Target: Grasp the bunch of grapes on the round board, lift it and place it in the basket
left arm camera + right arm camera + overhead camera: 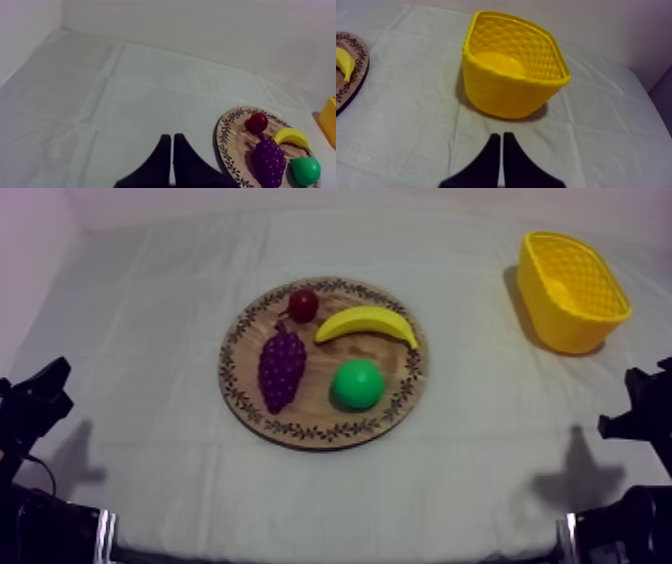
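Purple toy bunch of grapes (282, 366) lies on round wooden board (320, 426), left half, mid-frame in top view; likely light, stiff, bumpy, so pinch across its wide middle; both jaws together, empty.

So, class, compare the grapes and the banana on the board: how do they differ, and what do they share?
The grapes are purple and bumpy; the banana is yellow and smooth. The grapes taper to a point; the banana curves. From above, the grapes lie left of the banana. Both rest on the board without touching.
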